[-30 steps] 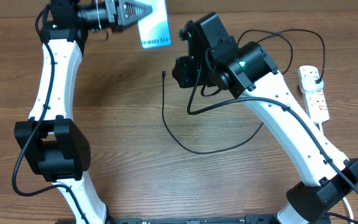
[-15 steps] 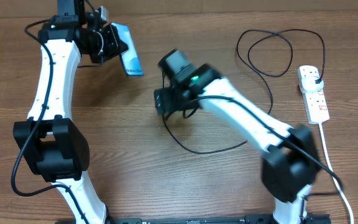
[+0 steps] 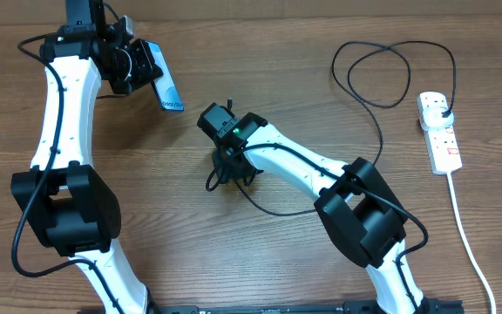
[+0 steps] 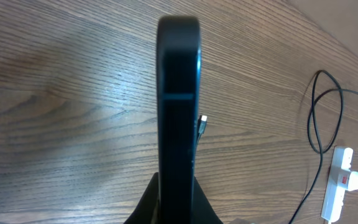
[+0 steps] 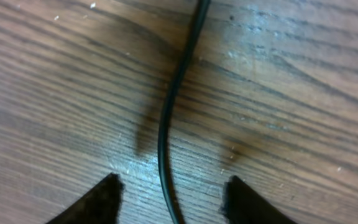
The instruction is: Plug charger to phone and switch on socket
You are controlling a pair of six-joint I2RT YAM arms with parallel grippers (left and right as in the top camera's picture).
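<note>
My left gripper is shut on the phone and holds it tilted above the back left of the table. The left wrist view shows the phone edge-on between the fingers. My right gripper is low over the table, open, with the charger's thin black cable lying between its fingertips and neither finger touching it. The cable loops back to a white plug in the white socket at the right edge. The connector tip shows just behind the gripper in the overhead view.
The socket's thick white cord runs down the right side towards the front edge. The socket and cable loops also show in the left wrist view. The right arm stretches across the table's middle.
My right arm has swung left and down onto the table, its open fingers now either side of the cable. My left gripper has drawn the phone left and tilted it.
</note>
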